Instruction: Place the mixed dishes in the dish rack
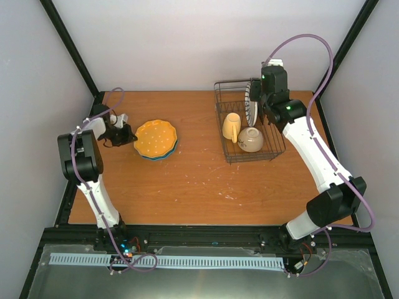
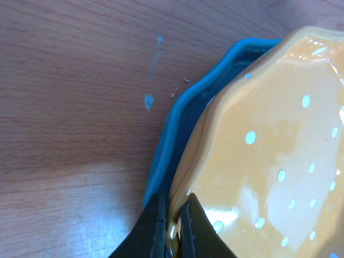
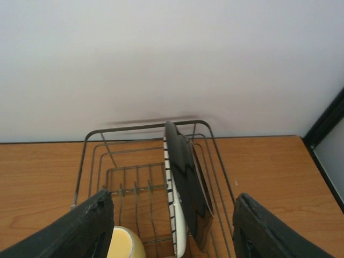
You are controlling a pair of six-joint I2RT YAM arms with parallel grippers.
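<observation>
**A:** Left wrist view: the left gripper [image 2: 173, 215] is pinched tight on the rim of the orange plate [image 2: 269, 150], at the bottom of the frame. A blue plate [image 2: 177, 123] lies under it, both flat on the table [image 2: 70, 107].

**B:** The top view is too small to show that grip. It puts the stack left of centre, well apart from the rack [image 1: 234, 82] at upper right.

**A:** Right gripper [image 3: 173, 196]?

**B:** Part open, holding nothing, over the rack. Its view shows a striped plate [image 3: 169, 177] and a dark plate [image 3: 188, 172] on edge, side by side, edges running up the frame, both cut off below.

**A:** Mug [image 1: 231, 126]?

**B:** Upside down, base up in the top view, beside the bowl [image 1: 250, 139]. The wrist view catches only a yellow sliver.
</observation>
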